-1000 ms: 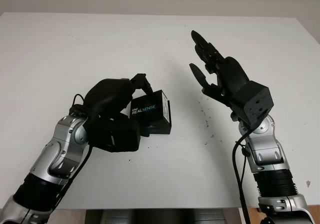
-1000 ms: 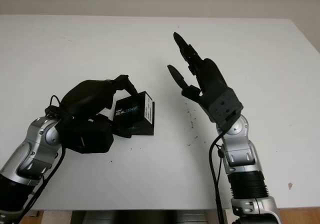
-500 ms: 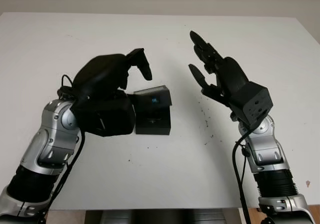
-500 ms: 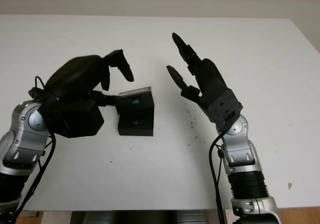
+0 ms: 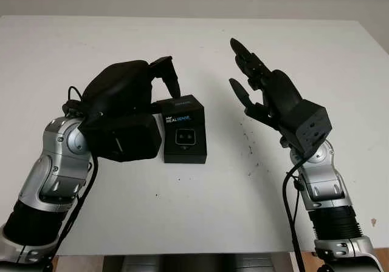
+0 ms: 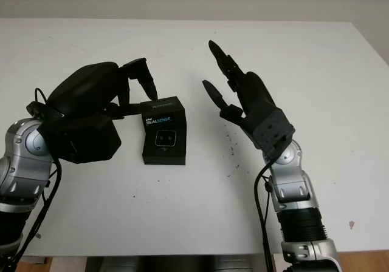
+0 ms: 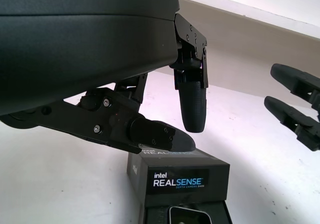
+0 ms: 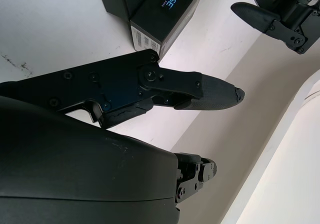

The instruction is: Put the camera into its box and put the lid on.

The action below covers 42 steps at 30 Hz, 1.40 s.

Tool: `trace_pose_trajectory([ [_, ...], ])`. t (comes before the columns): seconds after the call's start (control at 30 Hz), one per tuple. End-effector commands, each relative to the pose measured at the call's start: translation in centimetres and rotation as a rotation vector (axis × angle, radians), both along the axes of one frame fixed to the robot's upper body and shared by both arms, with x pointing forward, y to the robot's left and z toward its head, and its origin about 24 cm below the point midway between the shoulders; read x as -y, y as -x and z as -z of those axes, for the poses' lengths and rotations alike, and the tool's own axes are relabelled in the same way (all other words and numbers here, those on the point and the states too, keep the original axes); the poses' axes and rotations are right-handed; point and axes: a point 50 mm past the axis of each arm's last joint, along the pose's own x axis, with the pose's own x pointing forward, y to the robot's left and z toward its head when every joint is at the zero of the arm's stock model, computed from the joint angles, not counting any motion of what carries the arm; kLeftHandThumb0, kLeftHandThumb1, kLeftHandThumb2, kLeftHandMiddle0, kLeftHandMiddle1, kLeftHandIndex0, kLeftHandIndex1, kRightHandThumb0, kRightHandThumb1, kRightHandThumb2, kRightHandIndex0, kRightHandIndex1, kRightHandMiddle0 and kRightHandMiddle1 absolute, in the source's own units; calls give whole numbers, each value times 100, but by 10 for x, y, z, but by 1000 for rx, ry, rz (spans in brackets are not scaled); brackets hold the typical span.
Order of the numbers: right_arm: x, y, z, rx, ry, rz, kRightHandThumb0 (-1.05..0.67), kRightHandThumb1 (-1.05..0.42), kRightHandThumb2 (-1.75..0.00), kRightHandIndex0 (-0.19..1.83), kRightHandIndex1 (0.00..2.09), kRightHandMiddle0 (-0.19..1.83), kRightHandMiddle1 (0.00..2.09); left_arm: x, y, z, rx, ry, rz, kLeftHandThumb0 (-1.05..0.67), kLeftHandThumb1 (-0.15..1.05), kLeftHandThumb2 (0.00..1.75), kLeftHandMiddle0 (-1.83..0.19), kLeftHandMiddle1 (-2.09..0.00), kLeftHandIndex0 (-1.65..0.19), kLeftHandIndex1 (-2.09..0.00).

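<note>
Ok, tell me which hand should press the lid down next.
Left. The left hand is already at the box, one finger on its lid's far end. The right hand hangs open, off to the side.

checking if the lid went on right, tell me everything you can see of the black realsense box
The black cardboard RealSense box is small and rectangular, and lies flat on the white table between the two arms. Its front face carries white and blue "Intel RealSense" lettering and, below that, a small picture of the camera. It looks open, with the lid standing up at the far end. The left hand hovers at its far left corner, one finger at the lid's top edge; actual contact is unclear. The open right hand is off to its right, apart from it.
</note>
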Motion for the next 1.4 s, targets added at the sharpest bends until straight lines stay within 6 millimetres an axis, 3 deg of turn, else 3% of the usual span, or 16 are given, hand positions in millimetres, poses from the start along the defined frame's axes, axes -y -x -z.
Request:
trace_pose_trajectory([
  [0.0,1,1,0,3,-1,7,-70,-105,-53,10,5,10,5,3,2,-7,29,-1,23,-27,105,15,-41,-194,-20,-167],
  [0.1,2,1,0,-2,-5,7,-69,-105,-53,9,5,11,6,2,0,-8,32,-37,11,-31,105,13,-31,-191,-11,-174],
  [0.17,1,1,-1,1,-10,5,-69,-105,-53,10,5,10,5,1,-2,-14,-5,-86,-21,-42,105,12,-6,-183,10,-166],
  [0.23,1,1,-2,1,-10,5,-70,-105,-53,10,5,10,5,0,-7,-21,-25,-111,-49,-57,105,11,7,-132,16,-125],
  [0.27,1,1,-2,4,-6,4,-69,-105,-53,10,5,10,5,-1,-13,-27,-34,-93,-62,-65,105,10,2,-85,15,-92],
  [0.3,1,1,-2,6,-3,3,-69,-105,-53,10,5,10,5,-2,-16,-30,-41,-78,-69,-72,105,10,0,-51,13,-63],
  [0.37,2,1,-2,11,0,4,-68,-105,-54,10,5,10,5,-5,-26,-39,-83,25,-48,-81,105,10,2,-13,12,-22],
  [0.4,2,1,-2,7,-4,5,-68,-105,-54,10,5,10,5,-7,-30,-42,-98,56,-28,-84,105,9,4,-8,14,-16],
  [0.5,2,1,-2,5,-9,4,-69,-105,-53,10,5,10,5,-9,-37,-48,-123,84,9,-90,105,8,13,-2,19,-3],
  [0.63,1,0,-2,12,-10,5,-69,-105,-53,11,6,10,6,-9,-45,-50,-204,111,57,-89,100,5,19,0,19,0],
  [1.07,0,0,-3,19,-3,8,-69,-105,-54,11,6,10,5,-8,-60,-34,-391,-7,161,-90,97,4,19,0,19,0],
  [1.37,0,0,-3,20,7,8,-67,-105,-54,10,5,10,5,-9,-72,-18,-426,-41,145,-87,93,5,19,0,19,0],
])
